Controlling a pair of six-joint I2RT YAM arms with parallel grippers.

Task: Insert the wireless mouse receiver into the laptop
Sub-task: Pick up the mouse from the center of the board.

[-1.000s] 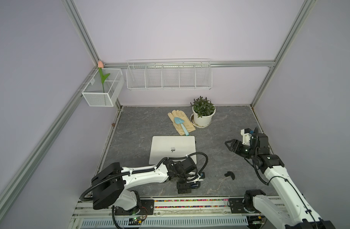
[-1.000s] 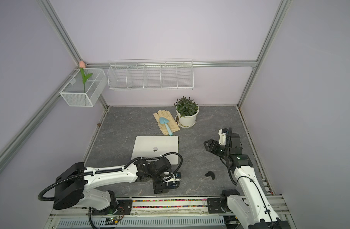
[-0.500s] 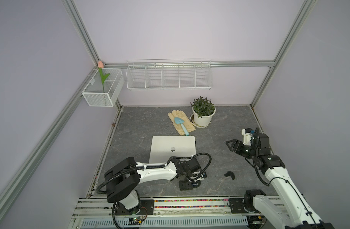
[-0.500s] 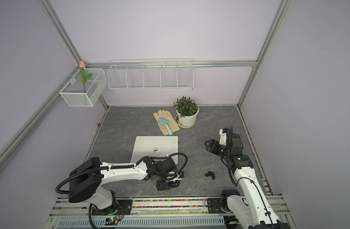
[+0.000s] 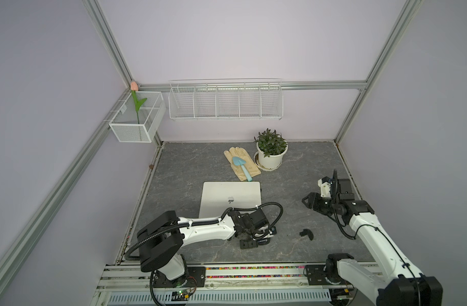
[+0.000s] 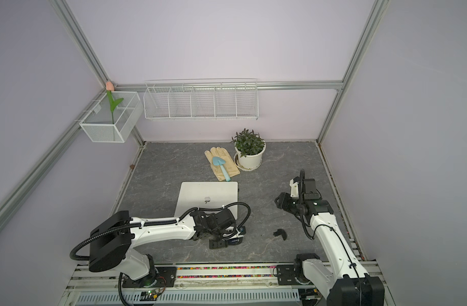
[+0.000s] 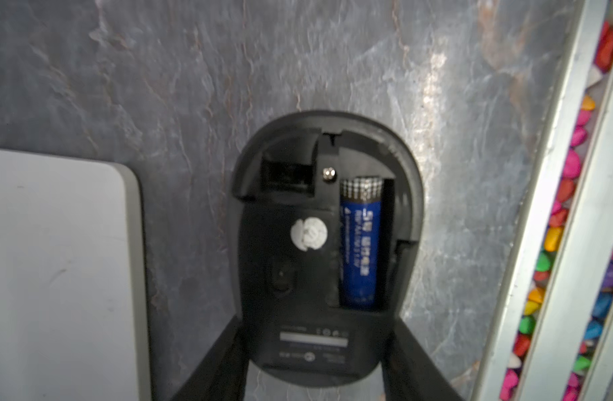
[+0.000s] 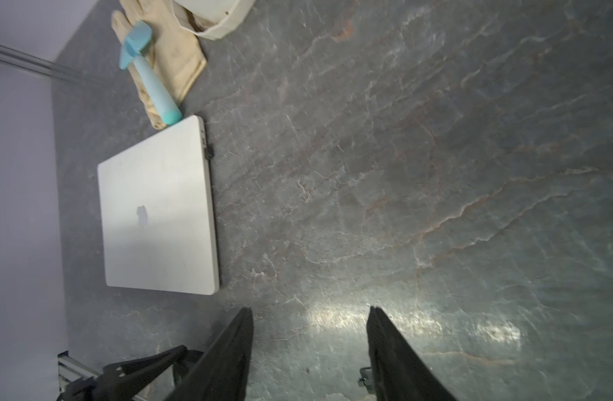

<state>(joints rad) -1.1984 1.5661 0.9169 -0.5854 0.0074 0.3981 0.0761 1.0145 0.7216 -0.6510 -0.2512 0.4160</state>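
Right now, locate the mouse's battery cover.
In both top views the battery cover lies on the table, front right, between the wireless mouse and the right arm.

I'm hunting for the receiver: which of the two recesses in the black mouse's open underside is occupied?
The long bay holding the blue cylindrical battery; the square recess beside it in the black oval wireless mouse looks empty.

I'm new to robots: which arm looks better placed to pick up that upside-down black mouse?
Left. The left gripper has a finger against each side of the wireless mouse, near the laptop. The right gripper hangs open and empty, farther away.
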